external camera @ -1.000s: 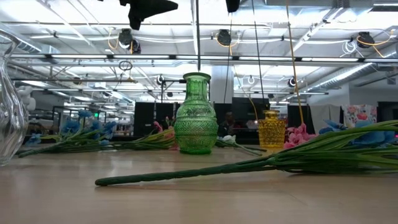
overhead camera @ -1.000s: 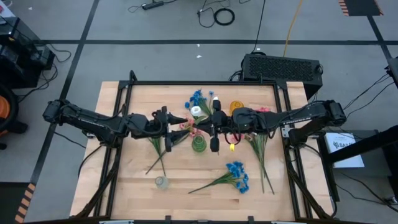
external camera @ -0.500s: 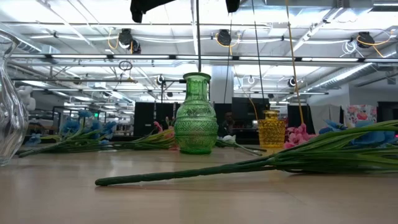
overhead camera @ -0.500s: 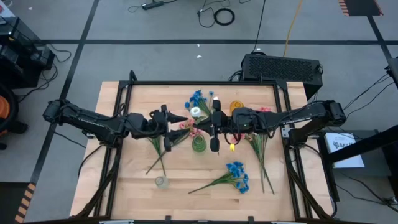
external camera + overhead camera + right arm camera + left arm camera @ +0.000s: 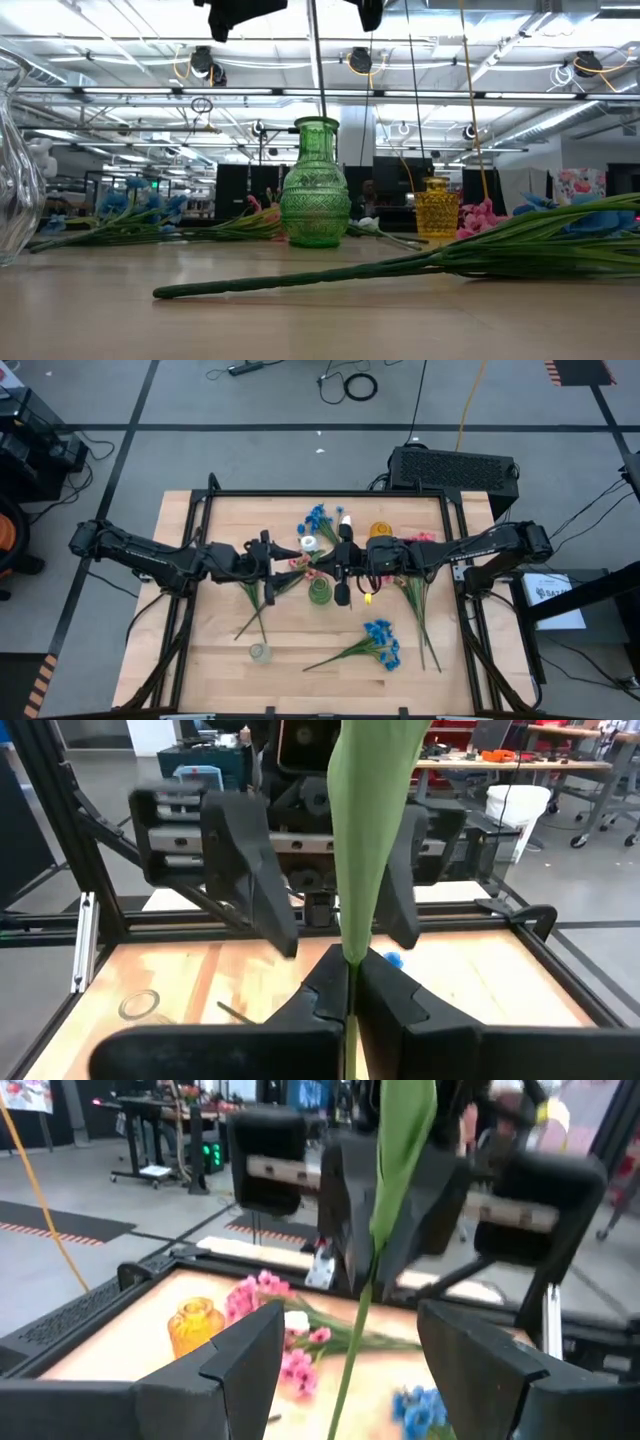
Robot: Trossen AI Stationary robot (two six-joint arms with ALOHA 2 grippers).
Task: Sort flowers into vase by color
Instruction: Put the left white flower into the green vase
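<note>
The right gripper is seen clamped on a thin green stem, with the white bud carried above it; the stem hangs straight down from the gripper toward the mouth of the green vase, directly below. The vertical hold is judged to be chosen so that the stem end can be threaded into the narrow neck. The left gripper stands wide and faces the right one across the stem, with a finger on either side and no contact visible; it is judged to be set there to steady or guide the stem. Whether the stem tip has entered the neck cannot be told from the low view. A yellow vase stands beyond the green vase, with pink sprays lying beside it. A clear vase is placed well apart from both grippers, near the tabletop edge. A blue spray lies flat on the tabletop, below the right gripper in the high view, not yet sorted.
</note>
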